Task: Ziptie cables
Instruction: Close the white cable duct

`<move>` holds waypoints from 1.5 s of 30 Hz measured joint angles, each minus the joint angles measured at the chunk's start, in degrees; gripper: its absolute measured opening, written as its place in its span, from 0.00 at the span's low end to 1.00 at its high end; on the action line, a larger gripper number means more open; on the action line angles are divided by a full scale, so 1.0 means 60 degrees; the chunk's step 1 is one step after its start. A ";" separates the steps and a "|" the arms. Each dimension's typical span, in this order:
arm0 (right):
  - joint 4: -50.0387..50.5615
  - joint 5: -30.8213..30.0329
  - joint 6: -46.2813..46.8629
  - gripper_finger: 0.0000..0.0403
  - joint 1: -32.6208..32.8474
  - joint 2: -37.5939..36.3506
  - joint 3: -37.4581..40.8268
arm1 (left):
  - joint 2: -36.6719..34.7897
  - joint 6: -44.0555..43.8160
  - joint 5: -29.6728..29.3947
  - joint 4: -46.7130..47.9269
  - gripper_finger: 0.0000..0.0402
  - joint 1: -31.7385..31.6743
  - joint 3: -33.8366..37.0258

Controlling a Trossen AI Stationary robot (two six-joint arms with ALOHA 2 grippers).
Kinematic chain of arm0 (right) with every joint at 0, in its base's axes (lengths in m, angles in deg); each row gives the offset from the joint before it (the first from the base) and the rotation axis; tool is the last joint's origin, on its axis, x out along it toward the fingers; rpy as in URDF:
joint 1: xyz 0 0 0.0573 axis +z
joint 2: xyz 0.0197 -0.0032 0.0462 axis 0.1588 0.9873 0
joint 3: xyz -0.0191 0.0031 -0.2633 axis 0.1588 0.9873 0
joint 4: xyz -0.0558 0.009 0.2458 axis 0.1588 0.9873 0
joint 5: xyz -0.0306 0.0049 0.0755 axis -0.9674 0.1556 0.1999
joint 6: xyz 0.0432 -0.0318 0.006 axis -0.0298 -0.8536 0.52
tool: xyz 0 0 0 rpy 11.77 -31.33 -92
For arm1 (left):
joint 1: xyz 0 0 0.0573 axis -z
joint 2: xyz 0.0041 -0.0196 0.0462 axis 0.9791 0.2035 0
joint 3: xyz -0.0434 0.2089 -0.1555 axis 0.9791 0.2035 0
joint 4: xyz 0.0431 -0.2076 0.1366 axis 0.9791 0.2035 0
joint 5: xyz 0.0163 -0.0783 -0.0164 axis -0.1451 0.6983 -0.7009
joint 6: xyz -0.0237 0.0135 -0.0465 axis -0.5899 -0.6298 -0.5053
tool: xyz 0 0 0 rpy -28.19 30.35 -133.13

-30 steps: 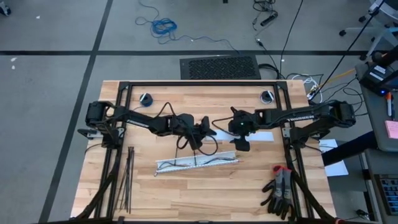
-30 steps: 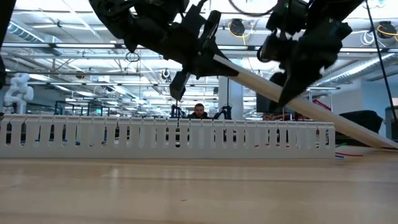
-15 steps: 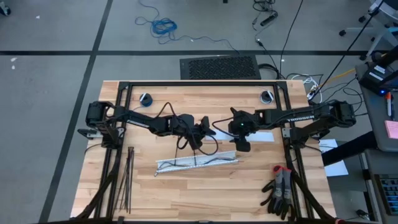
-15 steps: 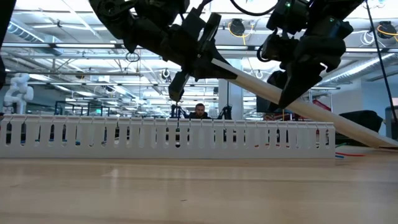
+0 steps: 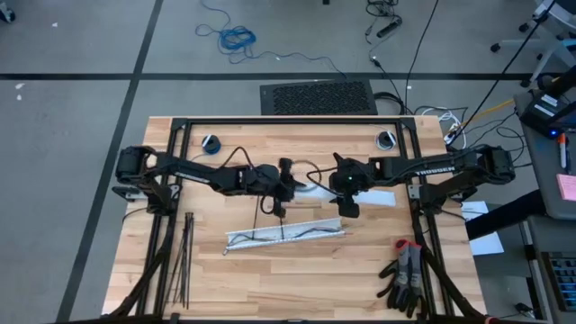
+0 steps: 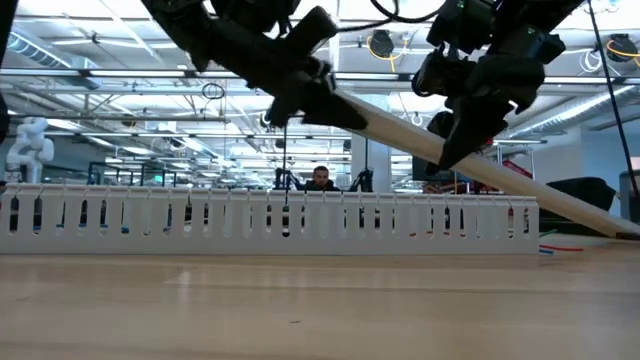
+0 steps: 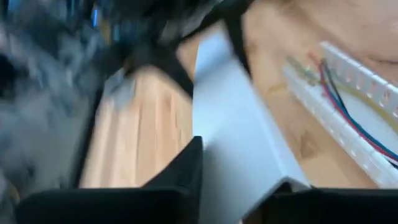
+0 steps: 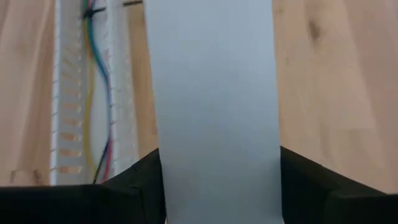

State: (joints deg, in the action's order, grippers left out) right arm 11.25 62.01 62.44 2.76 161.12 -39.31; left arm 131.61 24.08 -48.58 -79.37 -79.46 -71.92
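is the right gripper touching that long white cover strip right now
Touching. The right wrist view shows the white cover strip filling the gap in the right gripper, both dark fingers pressed against its edges.

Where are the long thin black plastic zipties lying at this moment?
In the high view, the long thin black plastic zipties lie on the wooden table's front-left part, beside the left arm's frame and left of the white slotted channel.
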 joint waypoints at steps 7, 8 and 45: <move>0.0432 -0.0814 -0.0232 0.53 -0.0142 0.0022 0.0072 | -0.1413 -0.3662 -0.0997 0.5155 0.43 0.0039 0.0037; 0.0467 -0.1049 -0.0247 0.53 -0.0152 -0.0005 0.0037 | -0.1580 -0.4125 -0.1056 0.5818 0.46 0.0039 0.0037; 0.1583 -0.2896 -0.0455 0.53 -0.0311 -0.0124 0.0033 | 0.1158 -0.8408 -0.0341 0.4839 0.06 0.1891 0.0092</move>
State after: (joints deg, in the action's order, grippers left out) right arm 20.75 44.64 59.71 0.90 160.37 -39.11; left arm 138.56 -26.37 -50.63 -50.33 -68.12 -71.37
